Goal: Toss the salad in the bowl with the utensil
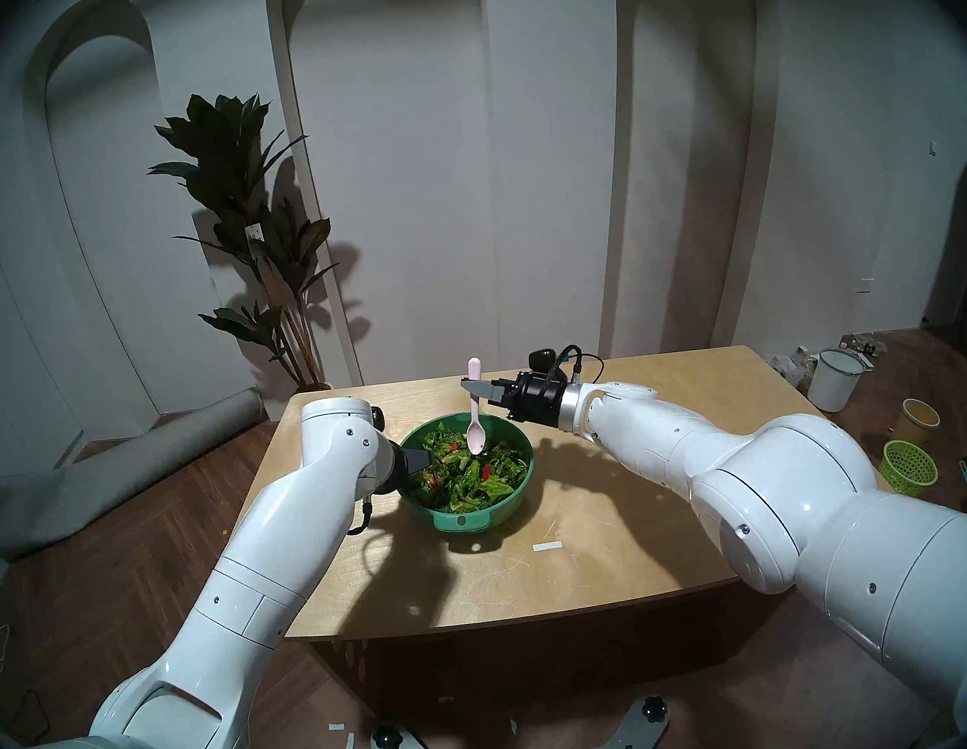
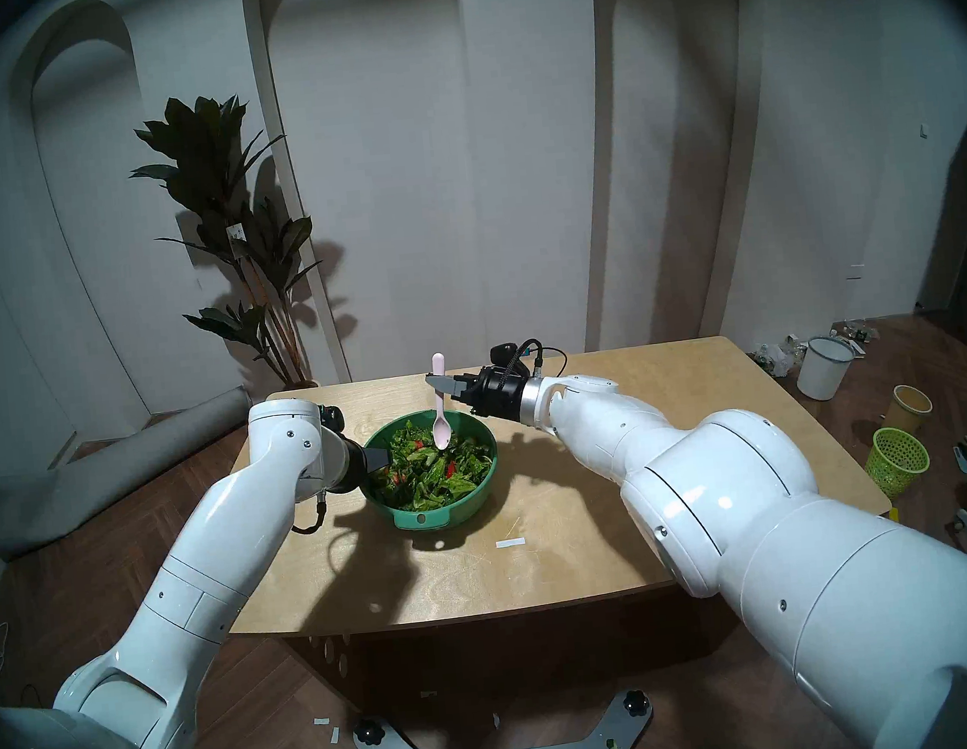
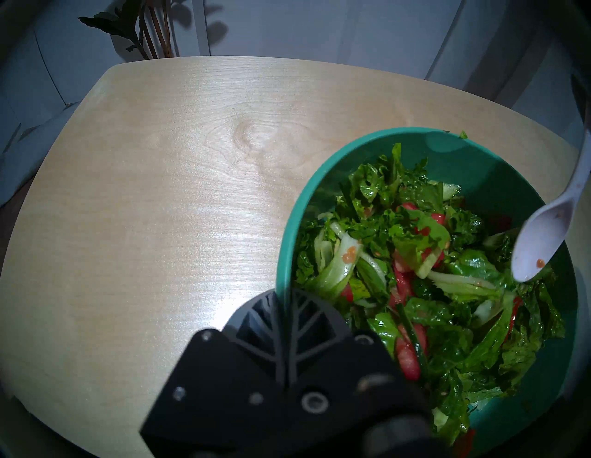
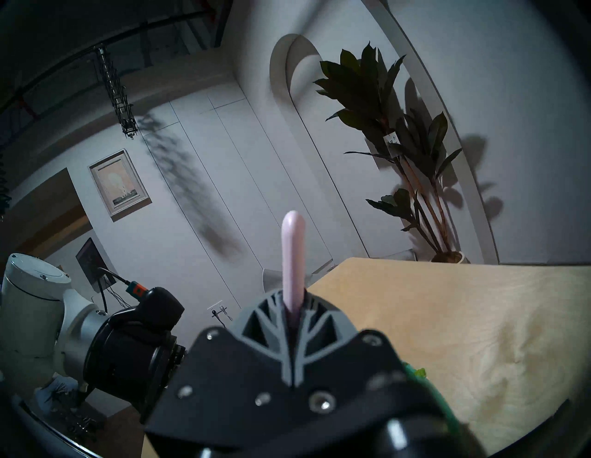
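The bowl (image 1: pixel 484 513) stands near the middle of the table (image 1: pixel 628 527), tab handle toward the robot. The salad (image 1: pixel 466 474) fills it: lettuce, cucumber, red pieces, glistening with dressing.

Left gripper (image 3: pixel 284 307): jaws pressed together on the bowl's rim, one finger outside the wall and one inside, bracing the bowl.

Right gripper (image 1: pixel 473 388): level, jaws pinching the spoon (image 1: pixel 475 424) at mid-handle. The spoon hangs nearly upright, scoop down, handle end standing above the fingers (image 4: pixel 265 323). In the left wrist view the scoop sits just above the leaves at the bowl's far side, carrying specks of dressing (contact with the salad cannot be confirmed).

Step in hand, as judged: mid-toss, spoon raised between strokes.

Next move calls for:
1. Lower the scoop into the salad near the wall.
2. Sweep under the leaves and lift toward the centre.
3. Keep the stroke inside the rim; leaves sit high and may spill.
4. Maintain the left brace throughout.
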`<act>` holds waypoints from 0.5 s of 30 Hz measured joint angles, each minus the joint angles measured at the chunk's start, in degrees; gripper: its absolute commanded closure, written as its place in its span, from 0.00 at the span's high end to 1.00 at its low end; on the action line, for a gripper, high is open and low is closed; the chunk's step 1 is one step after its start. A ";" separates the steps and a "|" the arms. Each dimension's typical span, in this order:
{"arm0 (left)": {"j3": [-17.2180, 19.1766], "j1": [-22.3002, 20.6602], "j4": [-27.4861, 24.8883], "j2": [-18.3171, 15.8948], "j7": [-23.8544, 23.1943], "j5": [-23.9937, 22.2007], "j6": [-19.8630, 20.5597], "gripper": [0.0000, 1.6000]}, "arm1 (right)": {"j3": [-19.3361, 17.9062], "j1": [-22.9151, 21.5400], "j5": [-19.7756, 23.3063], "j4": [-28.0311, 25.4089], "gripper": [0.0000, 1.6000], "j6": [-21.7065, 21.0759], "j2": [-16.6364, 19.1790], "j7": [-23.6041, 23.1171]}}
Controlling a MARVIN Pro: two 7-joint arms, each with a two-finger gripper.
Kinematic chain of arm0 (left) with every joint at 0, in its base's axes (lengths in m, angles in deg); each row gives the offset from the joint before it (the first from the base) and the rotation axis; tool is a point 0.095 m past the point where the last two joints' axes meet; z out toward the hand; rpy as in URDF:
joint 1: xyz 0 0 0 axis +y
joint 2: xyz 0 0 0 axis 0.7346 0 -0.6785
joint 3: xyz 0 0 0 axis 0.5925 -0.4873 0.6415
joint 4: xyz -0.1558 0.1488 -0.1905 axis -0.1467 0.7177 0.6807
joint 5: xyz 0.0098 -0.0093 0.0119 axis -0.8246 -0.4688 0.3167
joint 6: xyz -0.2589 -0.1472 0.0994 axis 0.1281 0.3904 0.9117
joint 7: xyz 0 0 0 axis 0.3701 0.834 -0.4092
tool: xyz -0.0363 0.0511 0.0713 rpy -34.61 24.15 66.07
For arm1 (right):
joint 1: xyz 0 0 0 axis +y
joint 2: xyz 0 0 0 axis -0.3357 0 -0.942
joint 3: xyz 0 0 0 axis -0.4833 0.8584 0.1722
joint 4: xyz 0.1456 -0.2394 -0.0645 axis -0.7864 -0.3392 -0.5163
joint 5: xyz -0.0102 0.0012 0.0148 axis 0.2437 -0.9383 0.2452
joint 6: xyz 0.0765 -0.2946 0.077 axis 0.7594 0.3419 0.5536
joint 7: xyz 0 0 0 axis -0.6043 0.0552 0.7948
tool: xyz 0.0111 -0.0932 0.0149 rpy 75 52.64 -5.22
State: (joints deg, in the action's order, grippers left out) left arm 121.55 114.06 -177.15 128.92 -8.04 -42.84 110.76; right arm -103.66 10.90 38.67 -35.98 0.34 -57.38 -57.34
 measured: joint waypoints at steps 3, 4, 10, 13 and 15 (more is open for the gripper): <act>0.00 0.02 0.00 0.02 -0.01 0.11 0.00 0.00 | 0.31 -0.64 -0.54 -0.07 0.00 0.95 1.04 0.31; 0.00 0.03 0.00 0.03 -0.01 0.15 0.00 0.00 | 0.53 -0.81 -0.87 -0.07 0.00 1.29 1.32 0.64; -0.03 0.06 0.00 0.04 -0.10 0.43 0.00 0.00 | 2.65 -1.10 -3.63 0.12 0.00 3.73 1.94 4.04; -0.04 0.08 0.00 0.05 -0.13 0.53 0.00 0.00 | 3.64 -0.97 -4.84 0.23 0.00 4.61 1.62 5.56; -0.05 0.09 0.00 0.05 -0.14 0.58 0.00 0.00 | 4.27 -0.80 -5.57 0.31 0.00 5.05 1.30 6.37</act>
State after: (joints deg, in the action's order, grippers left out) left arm 121.51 114.15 -177.15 128.96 -8.17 -42.26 110.76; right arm -99.39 10.11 33.10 -35.66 5.39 -56.08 -50.97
